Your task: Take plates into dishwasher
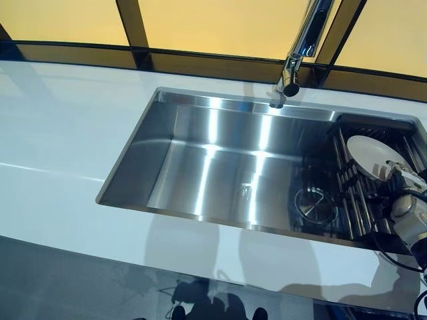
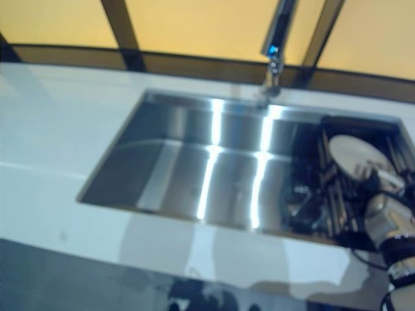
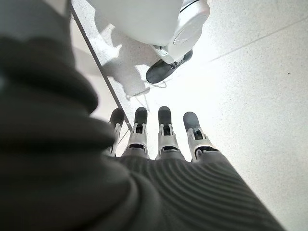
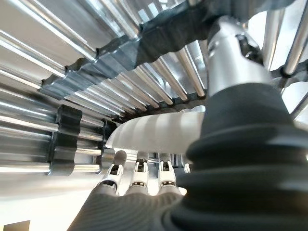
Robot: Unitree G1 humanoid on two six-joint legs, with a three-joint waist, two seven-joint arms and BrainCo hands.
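Note:
A white plate [image 1: 371, 155] leans in the dark roll-up rack [image 1: 353, 193] laid over the right end of the steel sink [image 1: 220, 167]. My right hand [image 1: 405, 193] comes in from the lower right and meets the plate's near rim. In the right wrist view the ribbed rim of the white plate [image 4: 159, 130] lies between my straight fingers [image 4: 139, 175] and the thumb [image 4: 236, 53], which reaches over it. The rack's steel bars run just past them. My left hand [image 3: 163, 139] hangs by my side over the floor, fingers straight and holding nothing.
A chrome tap [image 1: 303, 43] leans over the sink's back edge. The round drain [image 1: 313, 203] sits at the basin's right, beside the rack. White worktop [image 1: 67, 147] surrounds the sink, with a dark window frame [image 1: 133, 27] behind.

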